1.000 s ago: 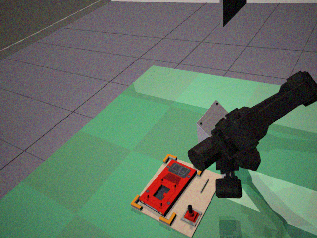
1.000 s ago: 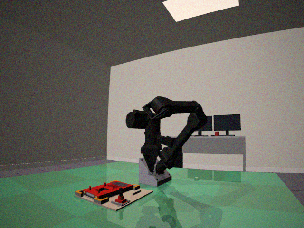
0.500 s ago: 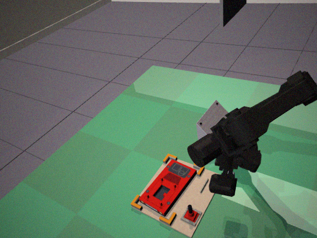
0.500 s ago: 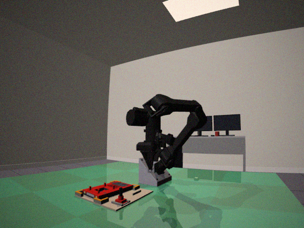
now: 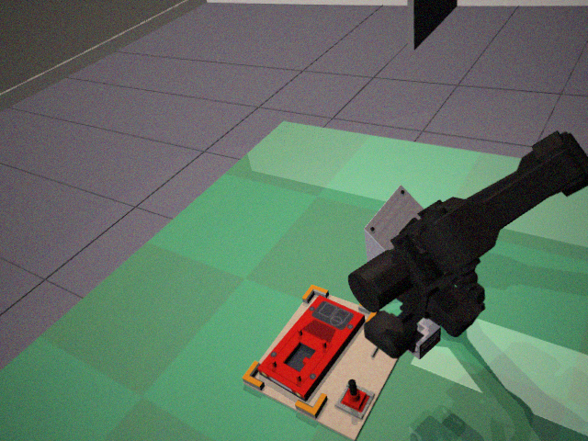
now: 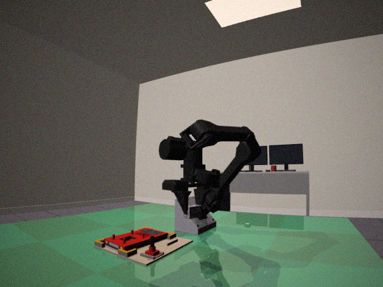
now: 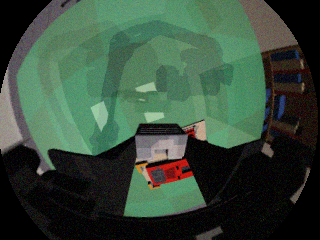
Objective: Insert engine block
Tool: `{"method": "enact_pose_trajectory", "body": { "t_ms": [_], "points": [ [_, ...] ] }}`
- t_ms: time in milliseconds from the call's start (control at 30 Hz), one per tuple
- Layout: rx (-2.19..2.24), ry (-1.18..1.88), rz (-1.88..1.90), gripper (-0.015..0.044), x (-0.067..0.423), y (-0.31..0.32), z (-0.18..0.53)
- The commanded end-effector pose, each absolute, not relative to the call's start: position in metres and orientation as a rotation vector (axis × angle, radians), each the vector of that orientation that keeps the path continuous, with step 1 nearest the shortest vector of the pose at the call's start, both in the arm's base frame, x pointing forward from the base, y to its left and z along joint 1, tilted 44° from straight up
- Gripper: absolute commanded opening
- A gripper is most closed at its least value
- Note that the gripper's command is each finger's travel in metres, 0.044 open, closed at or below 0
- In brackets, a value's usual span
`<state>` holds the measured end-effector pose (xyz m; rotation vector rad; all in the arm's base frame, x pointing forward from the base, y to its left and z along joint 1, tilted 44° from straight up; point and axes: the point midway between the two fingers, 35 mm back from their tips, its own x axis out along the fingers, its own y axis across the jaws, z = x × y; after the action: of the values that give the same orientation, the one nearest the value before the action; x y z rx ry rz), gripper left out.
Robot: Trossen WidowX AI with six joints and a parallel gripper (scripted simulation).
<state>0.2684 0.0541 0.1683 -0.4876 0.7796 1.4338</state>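
Exterior view: black arm [image 6: 216, 136] folded over its grey base [image 6: 193, 220] on the green floor mat [image 6: 278, 247]. Gripper [image 6: 185, 210] points down, raised well above the mat, closed on a small item too small to identify. At 8 o'clock from the base lies a tan board [image 6: 173, 245] carrying the red car body [image 6: 136, 237], orange corner brackets [image 6: 126, 252] and a small red stand [image 6: 152, 250]. At 3 o'clock, a grey desk [image 6: 271, 182] with two monitors [image 6: 286, 154].

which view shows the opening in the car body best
The top view: it looks down into the dark rectangular opening in the red car body, unobstructed. The exterior view sees the body edge-on, so the opening barely reads. In the wrist view the body is small and blurred beyond the gripper.
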Motion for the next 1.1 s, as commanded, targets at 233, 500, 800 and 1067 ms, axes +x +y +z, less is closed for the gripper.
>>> {"method": "enact_pose_trajectory", "body": {
  "t_ms": [233, 500, 800, 1067],
  "points": [
    [-0.197, 1.025, 1.245, 0.0, 0.2682, 0.0551, 0.1671],
    [0.018, 1.184, 1.09, 0.0, 0.2682, 0.0559, 0.1663],
    [0.259, 1.344, 0.896, 0.0, 0.2682, 0.0567, 0.1654],
    [0.472, 1.468, 0.708, 0.0, 0.2682, 0.0575, 0.1647]
  ]
}}
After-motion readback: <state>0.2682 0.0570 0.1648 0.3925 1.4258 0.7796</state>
